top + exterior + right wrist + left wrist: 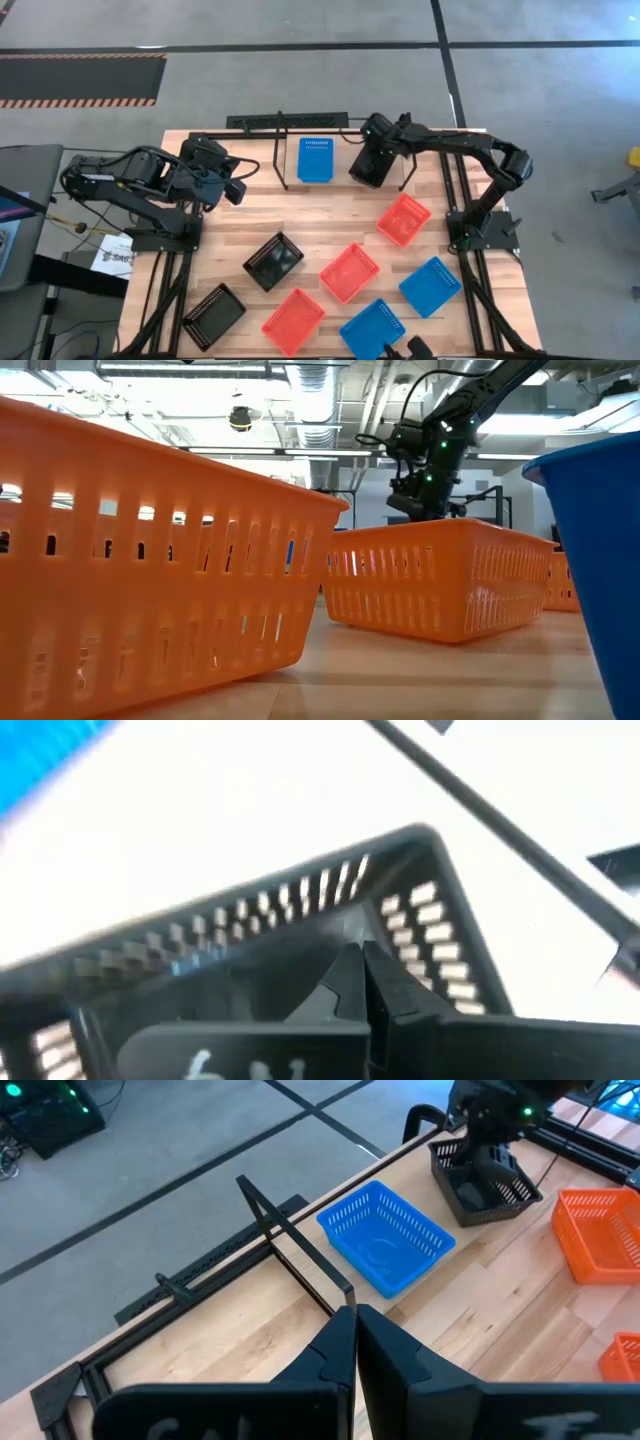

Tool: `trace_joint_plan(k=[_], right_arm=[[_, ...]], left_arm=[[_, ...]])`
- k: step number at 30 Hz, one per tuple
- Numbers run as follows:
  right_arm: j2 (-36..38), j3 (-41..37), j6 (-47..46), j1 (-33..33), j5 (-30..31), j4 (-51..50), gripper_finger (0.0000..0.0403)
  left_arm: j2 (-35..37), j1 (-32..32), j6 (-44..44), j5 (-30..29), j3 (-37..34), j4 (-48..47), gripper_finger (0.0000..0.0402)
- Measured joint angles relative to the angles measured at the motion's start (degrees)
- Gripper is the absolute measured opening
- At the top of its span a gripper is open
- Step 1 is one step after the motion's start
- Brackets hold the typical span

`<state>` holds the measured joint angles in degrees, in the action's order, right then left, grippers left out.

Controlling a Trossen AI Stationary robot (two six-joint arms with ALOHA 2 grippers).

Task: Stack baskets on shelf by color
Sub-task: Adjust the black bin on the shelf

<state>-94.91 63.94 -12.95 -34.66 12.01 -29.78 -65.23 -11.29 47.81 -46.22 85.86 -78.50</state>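
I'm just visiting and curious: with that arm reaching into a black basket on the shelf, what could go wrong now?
The right gripper pinches the black basket by one wall only, so it might tilt or slip free. The basket rests close to the shelf's thin end rod and could snag there. The blue basket sits nearby on the shelf; a swing might nudge it.

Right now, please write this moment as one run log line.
right gripper: shut, empty, inside black basket, over shelf | left gripper: shut, empty | blue basket: on shelf
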Motion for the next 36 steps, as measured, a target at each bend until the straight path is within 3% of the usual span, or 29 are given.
trace_joint_plan(k=[18,32,36], right_arm=[[0.0,0.0,0.0,1.9,-3.2,11.1,0.0],[0.0,0.0,-1.8,2.4,-3.2,1.1,0.0],[0.0,0.0,-2.0,1.9,-3.2,2.3,0.0]], left_arm=[[0.0,0.0,-0.1,1.4,0.0,0.0,0.0],[0.0,0.0,-0.1,1.3,0.0,0.0,0.0],[0.0,0.0,-0.1,1.2,0.0,0.0,0.0]])
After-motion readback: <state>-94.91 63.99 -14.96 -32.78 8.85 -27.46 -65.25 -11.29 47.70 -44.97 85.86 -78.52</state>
